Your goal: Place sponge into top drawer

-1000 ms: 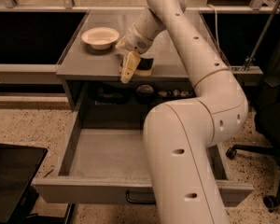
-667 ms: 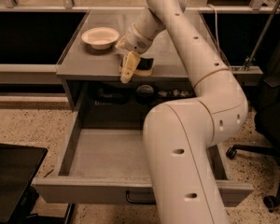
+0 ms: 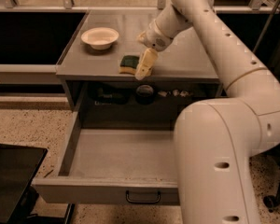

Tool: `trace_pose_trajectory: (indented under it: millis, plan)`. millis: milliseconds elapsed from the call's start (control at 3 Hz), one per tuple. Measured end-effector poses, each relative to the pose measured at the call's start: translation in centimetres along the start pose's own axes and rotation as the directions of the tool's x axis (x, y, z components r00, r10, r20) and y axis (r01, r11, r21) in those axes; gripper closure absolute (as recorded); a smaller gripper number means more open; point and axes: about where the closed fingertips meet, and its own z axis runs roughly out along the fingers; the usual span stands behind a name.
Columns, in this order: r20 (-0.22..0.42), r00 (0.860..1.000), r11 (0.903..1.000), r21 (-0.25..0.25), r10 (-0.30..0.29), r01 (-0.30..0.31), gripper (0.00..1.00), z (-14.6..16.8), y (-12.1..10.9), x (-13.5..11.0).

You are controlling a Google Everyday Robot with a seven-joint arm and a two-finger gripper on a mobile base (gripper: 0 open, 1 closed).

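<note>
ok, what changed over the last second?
The gripper shifted right along the front edge of the tabletop. The sponge now lies in plain view just left of it, on the tabletop. The bowl and the open drawer stayed put.

Top drawer (image 3: 116, 154) stands pulled out. Its floor is open from above at left and centre; the robot arm (image 3: 214, 167) overhangs its right part. Gripper (image 3: 145, 65) hangs at the tabletop's (image 3: 186, 59) front edge, just beside the sponge (image 3: 129, 63). White bowl (image 3: 100, 37) sits well apart, rear left.
</note>
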Motion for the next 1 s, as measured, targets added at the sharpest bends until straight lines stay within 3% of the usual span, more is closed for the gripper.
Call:
trace_pose_trajectory:
  millis: [333,1000]
  plan:
    - [-0.004,1.0,0.9999,-0.011,0.008,-0.008,0.0,0.55,0.4,0.36]
    - [-0.004,1.0,0.9999,-0.011,0.008,-0.008,0.41,0.58,0.39,0.36]
